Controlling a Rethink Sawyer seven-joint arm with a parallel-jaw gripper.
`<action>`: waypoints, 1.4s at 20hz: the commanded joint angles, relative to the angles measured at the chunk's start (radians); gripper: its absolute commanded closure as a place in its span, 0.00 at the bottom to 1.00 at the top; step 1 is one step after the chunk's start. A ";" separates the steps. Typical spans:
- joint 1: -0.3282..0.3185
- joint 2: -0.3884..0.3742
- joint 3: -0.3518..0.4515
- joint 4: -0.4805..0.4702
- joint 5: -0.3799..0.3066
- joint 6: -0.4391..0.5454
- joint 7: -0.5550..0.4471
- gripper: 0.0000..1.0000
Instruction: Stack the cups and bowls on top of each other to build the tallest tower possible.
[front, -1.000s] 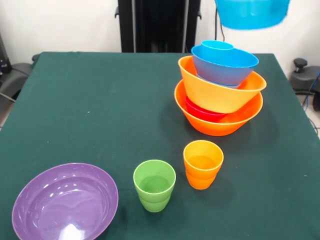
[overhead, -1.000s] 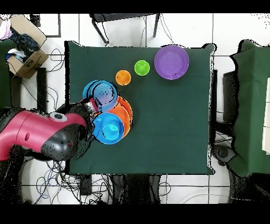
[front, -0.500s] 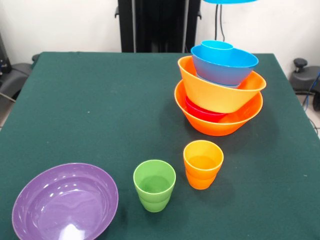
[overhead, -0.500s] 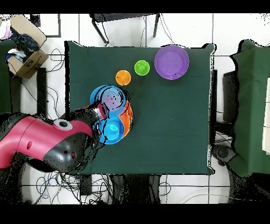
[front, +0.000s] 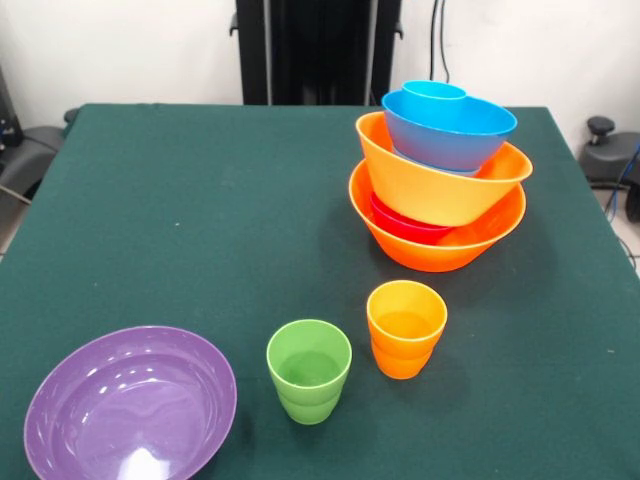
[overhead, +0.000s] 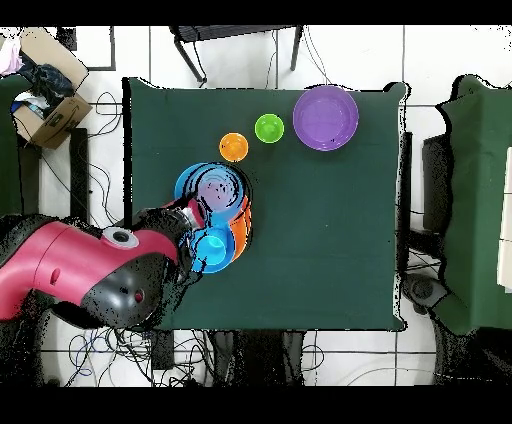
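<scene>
Your green-clothed table (front: 180, 200) lies broad and bare on the side of the tower (front: 440, 190) away from the near table edge; the tower itself stands close to that edge. In the overhead view the red and black arm (overhead: 80, 265) reaches in beside the tower, its bulk covering the table corner there. The tower leans: a glossy base orange bowl (front: 440, 250) holds a red bowl (front: 405, 225), mostly hidden, then a tilted second orange bowl (front: 430, 185), a smaller blue bowl (front: 450, 130) and a blue cup (front: 434, 91) whose rim alone shows. The wide purple bowl (front: 130, 405) sits well apart from the tower, cut off by the front view's bottom edge. The large blue bowl (overhead: 210, 187) hangs over the tower, seen only from overhead, and the gripper (overhead: 192, 212) is clamped on its rim. The green cup (front: 309, 370) and orange cup (front: 405, 328) stand upright between the tower and the purple bowl, apart from each other.
</scene>
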 joint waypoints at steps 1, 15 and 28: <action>-0.020 0.041 0.136 -0.002 -0.008 0.045 -0.031 1.00; -0.029 0.068 0.193 -0.022 0.054 0.113 -0.080 1.00; -0.038 0.101 0.224 -0.057 0.089 0.185 -0.049 1.00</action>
